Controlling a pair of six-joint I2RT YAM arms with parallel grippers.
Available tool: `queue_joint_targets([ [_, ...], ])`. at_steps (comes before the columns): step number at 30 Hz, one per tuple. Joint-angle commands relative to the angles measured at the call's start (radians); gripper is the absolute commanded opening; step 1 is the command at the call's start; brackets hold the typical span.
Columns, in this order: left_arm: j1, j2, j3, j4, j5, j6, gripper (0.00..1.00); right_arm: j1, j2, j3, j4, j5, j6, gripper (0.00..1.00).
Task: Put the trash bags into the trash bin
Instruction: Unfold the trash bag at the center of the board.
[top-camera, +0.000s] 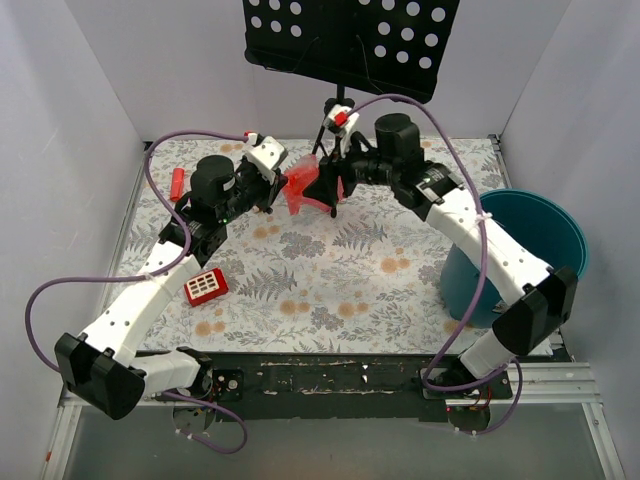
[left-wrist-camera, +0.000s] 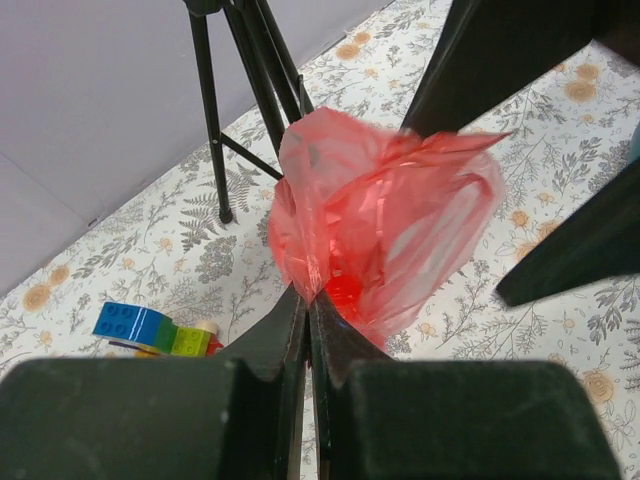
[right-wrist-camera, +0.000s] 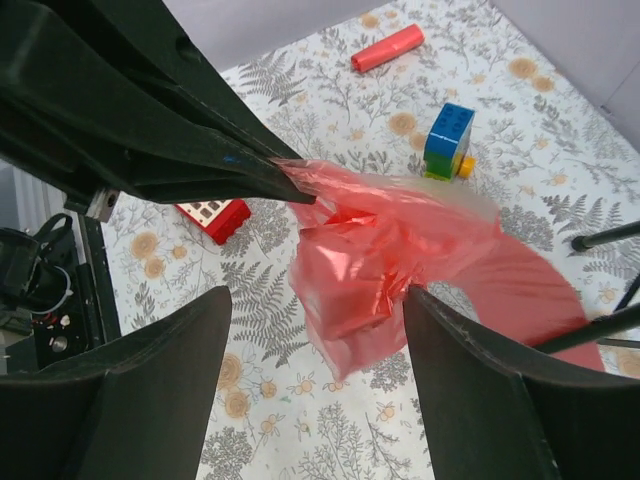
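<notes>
The translucent red-pink trash bag (top-camera: 300, 187) hangs crumpled above the back middle of the floral table. My left gripper (top-camera: 281, 186) is shut on the bag's edge; the left wrist view shows the jaws (left-wrist-camera: 308, 292) pinched together on the film (left-wrist-camera: 385, 215). My right gripper (top-camera: 326, 190) is open with its fingers either side of the bag (right-wrist-camera: 390, 260), and its right finger touches the film. The gap between its fingers (right-wrist-camera: 318, 295) holds only a fold of bag. The teal-blue trash bin (top-camera: 562, 216) stands at the table's right edge, away from both grippers.
A red block with white squares (top-camera: 205, 287) lies front left. A red cylinder (top-camera: 178, 181) lies back left. A blue, green and yellow brick stack (right-wrist-camera: 447, 140) sits left of the bag. A black tripod stand (left-wrist-camera: 215, 120) with a perforated tray (top-camera: 350, 35) stands at the back.
</notes>
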Motion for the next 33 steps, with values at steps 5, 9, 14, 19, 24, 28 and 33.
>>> queue_joint_targets([
  [5,-0.002,-0.045,0.023,0.025,-0.005,0.024,0.00,-0.074,-0.080,0.019,0.042,-0.053,0.072,0.77],
  [9,-0.002,-0.057,0.021,0.034,0.006,0.017,0.00,-0.070,-0.015,0.071,0.037,-0.018,0.073,0.75],
  [14,-0.002,-0.064,0.025,0.034,0.000,0.010,0.00,-0.067,0.028,0.077,0.031,0.005,0.047,0.74],
  [19,-0.002,-0.067,0.032,0.031,0.009,0.011,0.00,-0.052,0.015,0.027,0.063,0.071,0.043,0.73],
  [24,0.000,-0.064,0.051,0.025,0.021,0.010,0.00,-0.048,0.035,0.016,0.097,0.130,0.061,0.70],
  [28,-0.002,-0.050,0.084,0.017,0.019,0.001,0.00,-0.019,0.058,0.022,0.111,0.122,0.037,0.67],
  [33,-0.002,-0.035,0.126,0.008,0.001,-0.019,0.00,0.047,0.068,0.008,0.125,0.388,-0.045,0.62],
])
